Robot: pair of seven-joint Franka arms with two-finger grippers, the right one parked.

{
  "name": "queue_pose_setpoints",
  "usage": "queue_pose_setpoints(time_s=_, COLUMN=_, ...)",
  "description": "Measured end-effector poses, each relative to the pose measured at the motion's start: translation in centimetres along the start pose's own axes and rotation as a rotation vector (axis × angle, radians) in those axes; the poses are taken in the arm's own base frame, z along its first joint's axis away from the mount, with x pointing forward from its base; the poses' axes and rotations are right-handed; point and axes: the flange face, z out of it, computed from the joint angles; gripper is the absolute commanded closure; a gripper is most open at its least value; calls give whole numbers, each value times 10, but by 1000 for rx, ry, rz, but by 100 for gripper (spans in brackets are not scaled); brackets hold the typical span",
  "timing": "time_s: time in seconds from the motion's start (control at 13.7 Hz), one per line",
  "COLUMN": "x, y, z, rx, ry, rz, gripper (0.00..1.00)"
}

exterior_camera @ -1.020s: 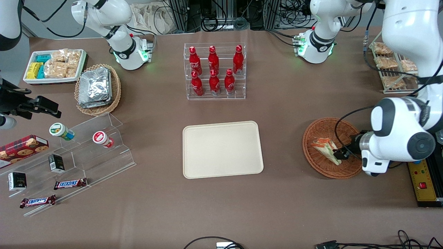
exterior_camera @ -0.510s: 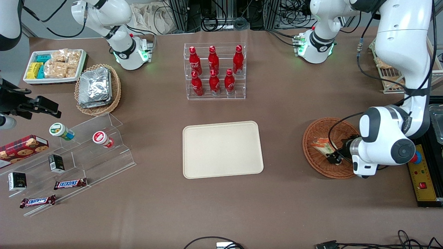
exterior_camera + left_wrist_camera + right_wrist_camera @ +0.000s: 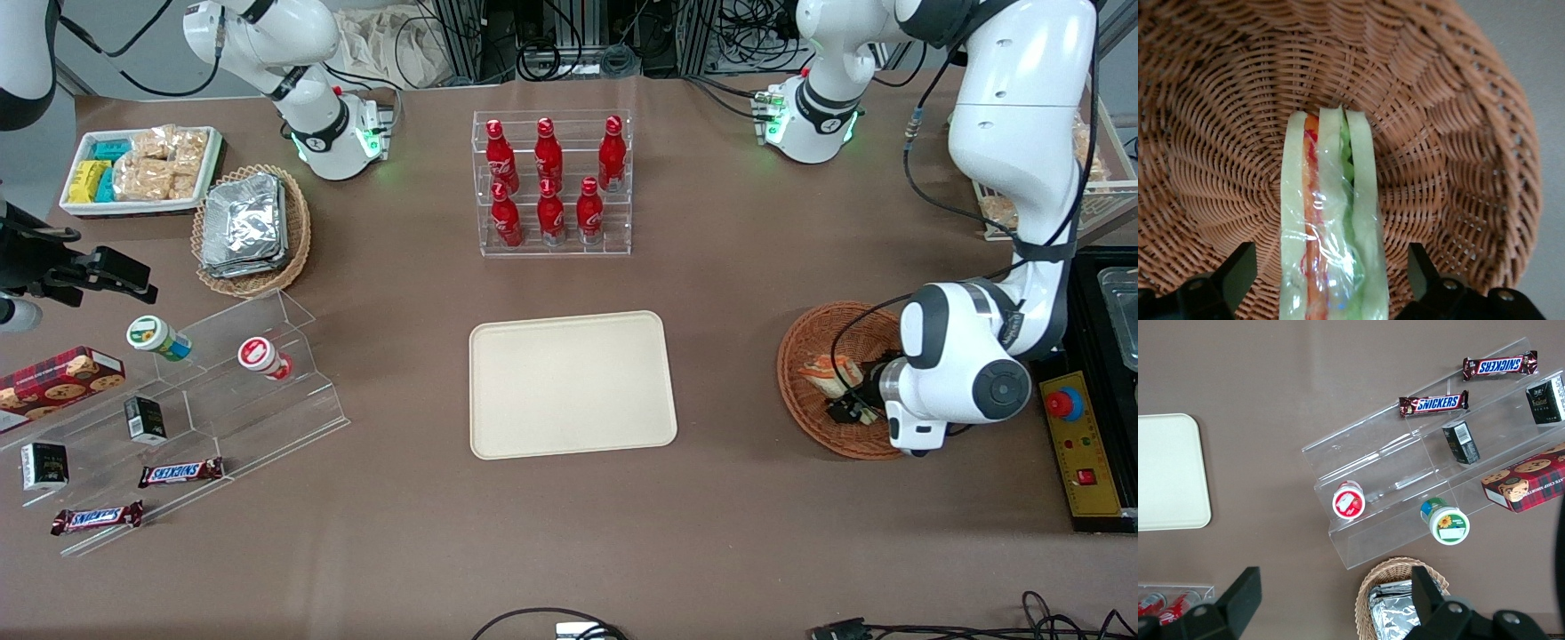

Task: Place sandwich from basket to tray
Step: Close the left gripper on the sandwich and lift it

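The sandwich [image 3: 1331,227] is lying in the basket [image 3: 800,356], wrapped in clear film, with its pale bread and orange and green layers showing edge-on in the left wrist view. The end effector [image 3: 845,407] is still coming down over the basket with its fingers [image 3: 1238,270] spread wide, one on each side of the sandwich and clear of it, so nothing is being pinched. In the front view the sandwich [image 3: 829,373] is resting near the basket's middle, just beside the end effector. The left arm is reaching down from its base, folded at the elbow, its wrist turned sideways and hanging over the basket's rim on the working arm's side. The tray [image 3: 571,384] is lying flat on the desk [image 3: 729,293], well apart from the basket, toward the parked arm's end.
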Motion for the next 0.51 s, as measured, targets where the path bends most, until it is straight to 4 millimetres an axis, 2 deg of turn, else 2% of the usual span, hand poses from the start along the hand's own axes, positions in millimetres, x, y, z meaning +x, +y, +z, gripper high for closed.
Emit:
queue_pose_setpoints(time_s=0.15, x=-2, y=-1, z=9, rx=-4, ry=5, rz=-1, gripper=18)
queue_pose_setpoints(time_s=0.22, x=-3, y=-2, z=13, rx=-7, ry=8, rz=0, gripper=30)
queue_pose_setpoints(time_s=0.29, x=-3, y=-2, z=15, rx=-8, ry=9, rz=0, gripper=46)
queue_pose_setpoints(time_s=0.36, x=-4, y=-2, z=16, rx=-9, ry=10, rz=0, gripper=57)
queue_pose_setpoints(time_s=0.44, x=-4, y=-2, z=15, rx=-10, ry=11, rz=0, gripper=64)
queue_pose_setpoints(time_s=0.51, x=-4, y=-2, z=14, rx=-12, ry=13, rz=1, gripper=66)
